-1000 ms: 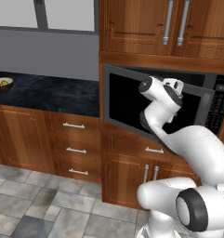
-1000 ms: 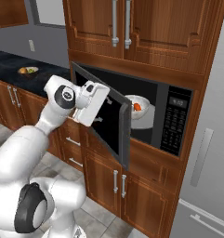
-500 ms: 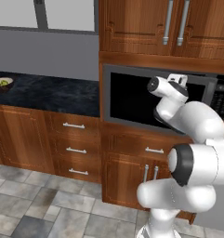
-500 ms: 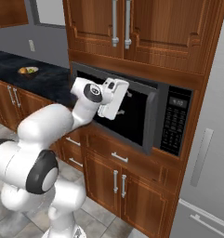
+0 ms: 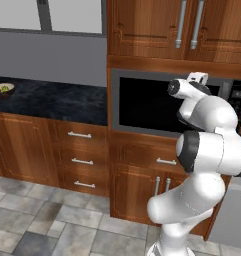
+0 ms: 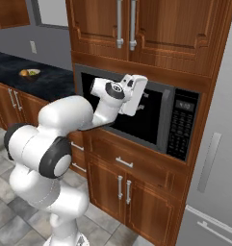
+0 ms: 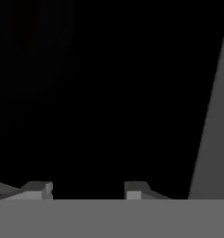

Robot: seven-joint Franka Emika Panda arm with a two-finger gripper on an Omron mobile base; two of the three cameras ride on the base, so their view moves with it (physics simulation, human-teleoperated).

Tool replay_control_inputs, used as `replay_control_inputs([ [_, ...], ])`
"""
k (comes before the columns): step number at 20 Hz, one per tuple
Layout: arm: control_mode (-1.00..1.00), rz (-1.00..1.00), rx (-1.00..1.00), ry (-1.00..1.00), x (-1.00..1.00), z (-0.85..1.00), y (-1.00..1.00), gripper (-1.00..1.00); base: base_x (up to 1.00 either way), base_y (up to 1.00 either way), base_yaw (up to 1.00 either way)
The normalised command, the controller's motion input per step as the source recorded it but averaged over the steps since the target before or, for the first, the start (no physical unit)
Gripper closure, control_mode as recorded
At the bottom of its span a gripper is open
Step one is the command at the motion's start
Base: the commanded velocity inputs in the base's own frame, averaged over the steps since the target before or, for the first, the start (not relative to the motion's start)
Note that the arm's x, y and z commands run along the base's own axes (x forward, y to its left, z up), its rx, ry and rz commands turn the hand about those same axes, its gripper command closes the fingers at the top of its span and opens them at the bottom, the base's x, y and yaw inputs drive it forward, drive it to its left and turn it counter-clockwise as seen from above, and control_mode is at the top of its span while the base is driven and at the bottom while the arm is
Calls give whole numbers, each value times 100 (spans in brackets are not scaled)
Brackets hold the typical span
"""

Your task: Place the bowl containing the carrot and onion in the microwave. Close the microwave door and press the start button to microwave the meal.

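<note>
1. The built-in microwave with silver-grey frame (image 6: 136,115) sits in the wooden cabinet wall, its black keypad panel (image 6: 181,125) at its right edge.
2. The wide microwave door with grey frame and black glass window (image 5: 147,104) lies flush in the frame, closed; nothing inside can be made out through the dark glass.
3. The white arm's hand is pressed up near the door's upper right part; the fingers (image 7: 88,189) stand apart with nothing between them, right up against the black glass, with the door's grey frame edge (image 7: 213,139) slanting along one side in the hand view.
4. The dark stone desk (image 5: 52,100) runs left of the microwave; a small dark bowl of yellow and green fruit (image 5: 1,89) sits near its far left end, well apart from the arm.
5. Open tiled floor (image 5: 37,220) lies below the wooden drawers (image 5: 79,160), left of the robot's base.
</note>
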Motion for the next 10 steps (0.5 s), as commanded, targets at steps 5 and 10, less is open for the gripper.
replay_control_inputs([
  [5,-100,5,-2,-18,-32,6,-39,-100,0,0,0],
  [10,-100,10,0,-7,-100,34,21,-100,0,0,0],
])
